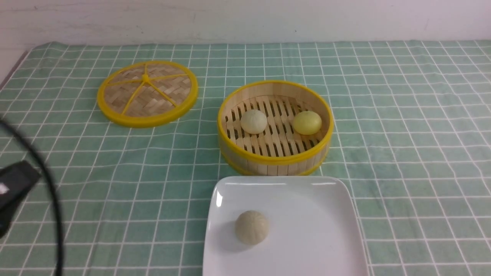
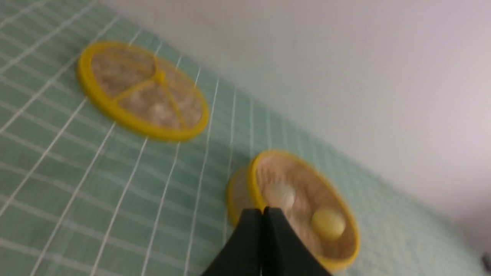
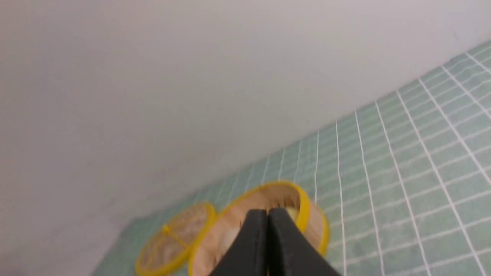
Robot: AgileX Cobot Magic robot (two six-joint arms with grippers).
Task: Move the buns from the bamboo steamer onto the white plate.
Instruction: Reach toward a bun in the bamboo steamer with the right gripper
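The bamboo steamer [image 1: 274, 168] stands mid-table with the cream-white bun [image 1: 253, 121] on its left side and the yellow bun [image 1: 307, 122] on its right. Just in front lies the white plate [image 1: 314, 214]. My left gripper [image 2: 263, 210] is shut and empty, well short of the steamer [image 2: 238, 191]; the left wrist view shows both the cream bun [image 2: 279, 193] and the yellow bun [image 2: 328, 223], blurred. My right gripper [image 3: 267, 211] is also shut and empty, away from the steamer [image 3: 315, 226]. The right gripper is outside the front view.
A greyer-beige bun [image 1: 252, 227] sits on the plate's left half. The flat woven lid [image 1: 147, 93] lies at the back left. A black part of my left arm [image 1: 13, 184] with a cable shows at the left edge. A green checked cloth covers the table.
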